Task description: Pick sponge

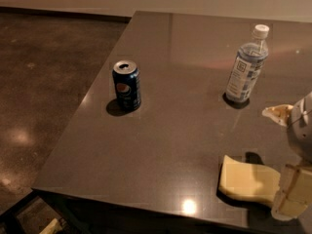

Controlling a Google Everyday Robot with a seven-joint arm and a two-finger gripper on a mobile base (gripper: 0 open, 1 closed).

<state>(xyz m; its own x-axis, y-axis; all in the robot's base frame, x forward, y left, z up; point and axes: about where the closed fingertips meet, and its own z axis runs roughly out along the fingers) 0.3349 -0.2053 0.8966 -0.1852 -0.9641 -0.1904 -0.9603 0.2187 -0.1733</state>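
Note:
The pale yellow sponge [246, 182] lies flat on the dark table near its front right edge. My gripper [280, 162] comes in from the right edge of the camera view, low over the table. It is open. One cream segmented finger [292, 194] overlaps the sponge's right end. The other finger [277, 114] is farther back, clear of the sponge. Nothing is held.
A blue soda can [127, 85] stands upright at the middle left of the table [175, 130]. A clear water bottle [246, 68] with a white cap stands at the back right. The table's front edge runs just below the sponge; brown floor lies to the left.

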